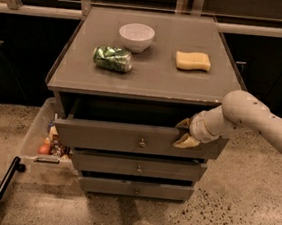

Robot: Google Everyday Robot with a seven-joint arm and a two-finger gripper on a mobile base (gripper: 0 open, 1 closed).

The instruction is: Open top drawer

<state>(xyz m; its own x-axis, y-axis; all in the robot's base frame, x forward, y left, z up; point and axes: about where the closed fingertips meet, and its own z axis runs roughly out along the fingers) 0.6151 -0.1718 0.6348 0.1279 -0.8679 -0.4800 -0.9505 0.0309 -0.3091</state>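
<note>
The top drawer (118, 136) is a wide grey front with a small brass knob (141, 142), standing pulled out a little from the cabinet, with a dark gap above its upper edge. My gripper (184, 133) sits at the drawer's upper right edge, right of the knob, its tan fingers (186, 141) hooked over the front's top rim. The white arm reaches in from the right.
Two narrower grey drawers (138, 167) sit shut below. On the cabinet top (149, 80) are a white bowl (136, 36), a green crushed can (112, 58) and a yellow sponge (192, 60). A clear bin (38, 129) with small items stands left on the floor.
</note>
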